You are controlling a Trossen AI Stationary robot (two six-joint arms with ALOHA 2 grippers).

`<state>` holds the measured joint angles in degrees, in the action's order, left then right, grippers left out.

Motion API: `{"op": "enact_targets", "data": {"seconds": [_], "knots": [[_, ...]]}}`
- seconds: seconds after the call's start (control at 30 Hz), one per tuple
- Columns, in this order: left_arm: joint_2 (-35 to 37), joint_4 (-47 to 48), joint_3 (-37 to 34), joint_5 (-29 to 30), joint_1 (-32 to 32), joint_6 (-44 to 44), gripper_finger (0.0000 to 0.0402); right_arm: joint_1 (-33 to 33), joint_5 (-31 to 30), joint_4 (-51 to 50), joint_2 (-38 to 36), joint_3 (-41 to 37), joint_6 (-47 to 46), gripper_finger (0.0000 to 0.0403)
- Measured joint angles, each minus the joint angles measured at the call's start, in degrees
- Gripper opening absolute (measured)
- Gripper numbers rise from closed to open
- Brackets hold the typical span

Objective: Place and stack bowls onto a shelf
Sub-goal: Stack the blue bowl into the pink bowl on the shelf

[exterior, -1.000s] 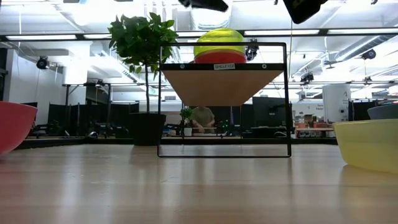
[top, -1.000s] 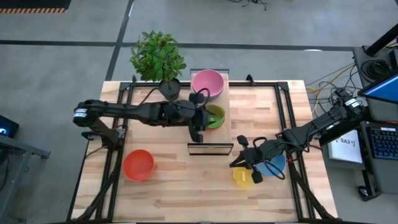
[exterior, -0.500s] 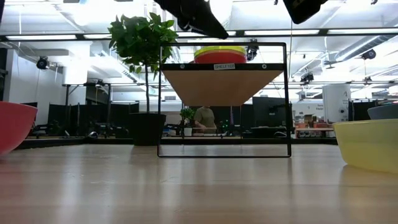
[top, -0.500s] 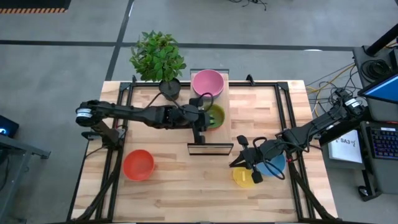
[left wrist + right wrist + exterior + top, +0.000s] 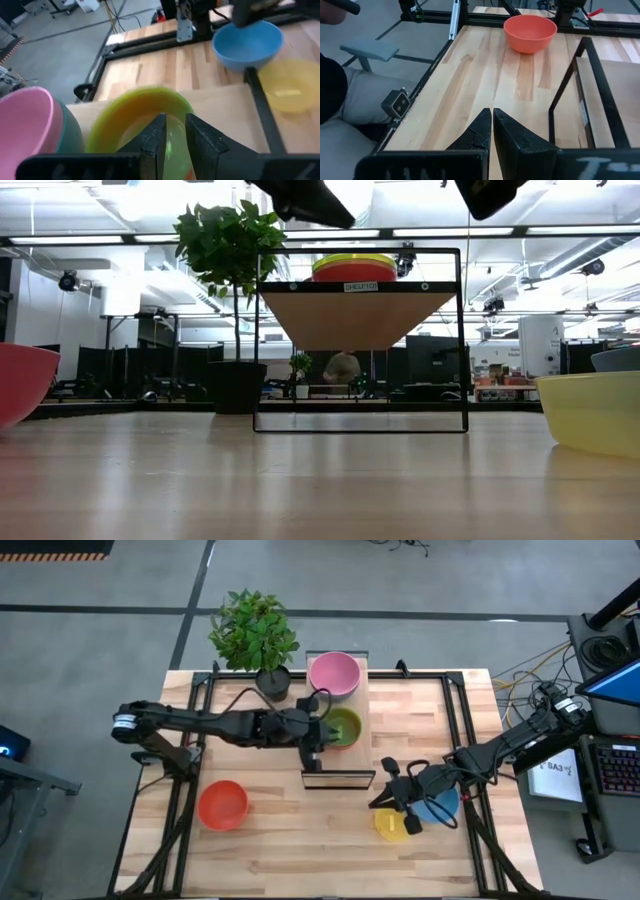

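Note:
The shelf (image 5: 345, 762) stands at the table's middle, and the low view shows its wooden board (image 5: 360, 315) raised on a dark frame. On it a green bowl (image 5: 343, 727) sits nested in a red bowl (image 5: 353, 273), and a pink bowl (image 5: 333, 675) sits nested in a teal one (image 5: 70, 142). My left gripper (image 5: 320, 740) is narrowly open just left of and above the green bowl (image 5: 140, 107). My right gripper (image 5: 383, 798) is shut and empty, raised beside the yellow bowl (image 5: 392, 827) and the blue bowl (image 5: 443, 805).
An orange bowl (image 5: 222, 805) rests on the table at the near left. A potted plant (image 5: 272, 682) stands at the far edge, left of the shelf. Dark rails run along the table's sides. A person sits beyond the table (image 5: 330, 100).
The green bowl, tipped up above the red bowl a second ago, has settled level into it. My left gripper has come down a little, still close to the bowl.

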<state>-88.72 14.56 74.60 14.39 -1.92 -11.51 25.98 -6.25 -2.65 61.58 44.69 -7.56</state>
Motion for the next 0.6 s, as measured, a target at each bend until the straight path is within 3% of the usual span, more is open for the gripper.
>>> {"op": "enact_targets", "data": {"seconds": [0.17,0.4,0.6], "knots": [[5.27,2.02,-4.31,0.02,-2.23,1.70,0.0054,-0.01,-3.02,-0.01,0.00,0.00,-3.76,0.0009],[16.52,1.52,-15.81,0.02,-6.98,7.54,0.0054,-0.14,-6.56,-0.28,0.00,0.12,-14.62,0.0009],[24.76,0.91,-24.23,0.01,-10.02,10.70,0.0054,-1.71,-7.55,-7.40,0.38,5.82,-23.61,0.0009]]}}
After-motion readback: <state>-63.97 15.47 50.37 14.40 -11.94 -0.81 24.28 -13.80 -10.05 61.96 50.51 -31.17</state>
